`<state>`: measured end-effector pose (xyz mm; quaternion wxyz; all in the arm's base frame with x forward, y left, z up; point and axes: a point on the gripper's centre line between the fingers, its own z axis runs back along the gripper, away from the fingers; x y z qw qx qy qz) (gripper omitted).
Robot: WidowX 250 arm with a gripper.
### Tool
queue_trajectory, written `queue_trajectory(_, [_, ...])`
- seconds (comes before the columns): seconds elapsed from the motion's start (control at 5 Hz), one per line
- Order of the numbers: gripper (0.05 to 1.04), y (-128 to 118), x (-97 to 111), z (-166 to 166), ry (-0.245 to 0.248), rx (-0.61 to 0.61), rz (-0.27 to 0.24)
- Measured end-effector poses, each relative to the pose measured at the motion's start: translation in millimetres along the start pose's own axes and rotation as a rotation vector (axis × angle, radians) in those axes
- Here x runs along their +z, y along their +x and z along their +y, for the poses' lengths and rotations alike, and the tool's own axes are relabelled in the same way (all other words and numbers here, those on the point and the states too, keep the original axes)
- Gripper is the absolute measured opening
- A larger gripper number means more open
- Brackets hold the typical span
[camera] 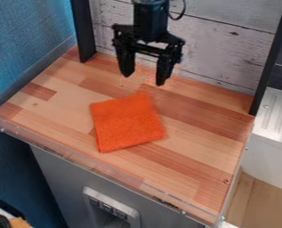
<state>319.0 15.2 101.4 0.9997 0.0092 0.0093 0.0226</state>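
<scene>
In the camera view, an orange cloth (128,124) lies near the middle of the wooden worktop (196,156), slightly askew and roughly square. Its upper right corner seems to rise in a fold, though from this slant that is hard to be sure of. It looks like soft terry or microfibre, so it should be light, limp and grippy, with nothing to break. A flat edge gives little to pinch, and the far side may simply bend away under a push; the upper right corner or a gathered ridge of fabric looks the best place to take hold.

The black arm (150,20) comes in from the top edge, its wrist roughly upright. The claw (144,79) points down in front of the plank wall (226,49), beyond the cloth and apart from it. Its two fingers stand well spread, with nothing between them.
</scene>
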Motion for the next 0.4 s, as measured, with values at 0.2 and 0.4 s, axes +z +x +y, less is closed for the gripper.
queue_trajectory(0.2, [0.998,5,10,-1,0.0,-0.005,-0.015])
queue_trajectory(0.4, [0.998,10,21,-1,-0.001,-0.009,-0.041])
